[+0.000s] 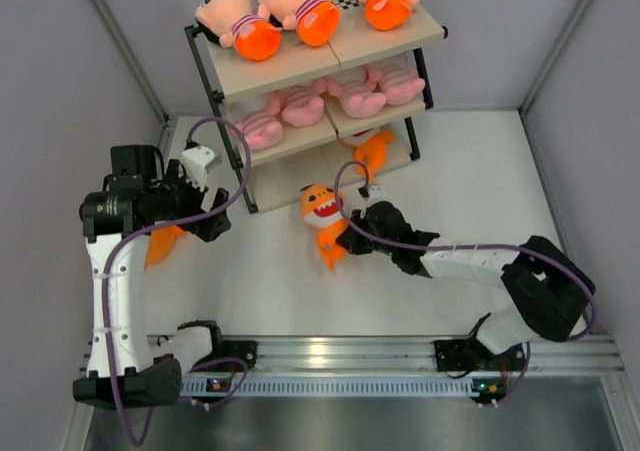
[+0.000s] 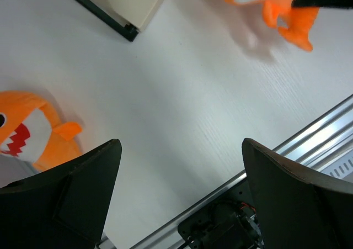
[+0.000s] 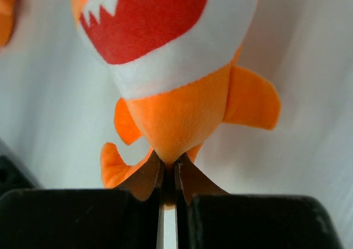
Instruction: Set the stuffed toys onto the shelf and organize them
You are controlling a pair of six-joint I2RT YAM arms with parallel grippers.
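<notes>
A white matte tabletop (image 1: 450,191) is enclosed on three sides by plain pale-grey wall panels (image 1: 60,91), bounded at the near edge by an aluminium rail (image 1: 350,349), and lit evenly, with only soft shadows cast.

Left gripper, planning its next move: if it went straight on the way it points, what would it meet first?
Probably the bare table; the nearby orange shark lies aside, outside the open left gripper.

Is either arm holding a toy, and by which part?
The right gripper pinches the orange shark by its tail end; the left gripper is open, holding nothing.
</notes>
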